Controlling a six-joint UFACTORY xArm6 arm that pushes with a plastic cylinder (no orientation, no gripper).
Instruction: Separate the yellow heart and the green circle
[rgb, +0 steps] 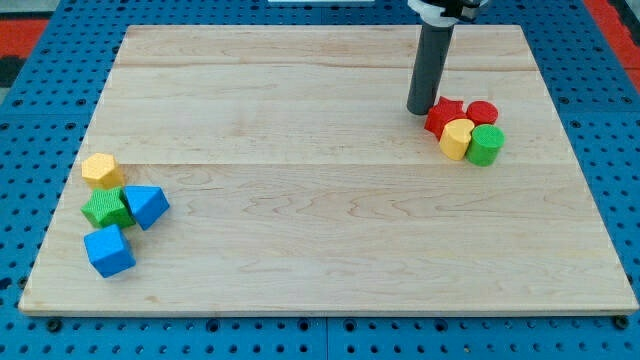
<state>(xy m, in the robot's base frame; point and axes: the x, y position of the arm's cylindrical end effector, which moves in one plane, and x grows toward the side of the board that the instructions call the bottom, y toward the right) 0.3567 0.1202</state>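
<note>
My tip (420, 111) is the blunt lower end of a straight, round rod, dark charcoal grey all along its visible length, smooth and matte, with a faint lighter sheen down one side. At the view's top the rod enters a white collar with a dark band beneath it; above that sits a black fitting, cut off by the frame edge.

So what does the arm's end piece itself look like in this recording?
It is a straight, smooth, dark grey cylindrical rod, uniform in width, ending in my tip, which is flat and blunt. At the view's top the rod enters a white collar with a black part above it, cut off by the frame edge. No cables, labels or markings show on the rod. It has no fingers or jaws.
</note>
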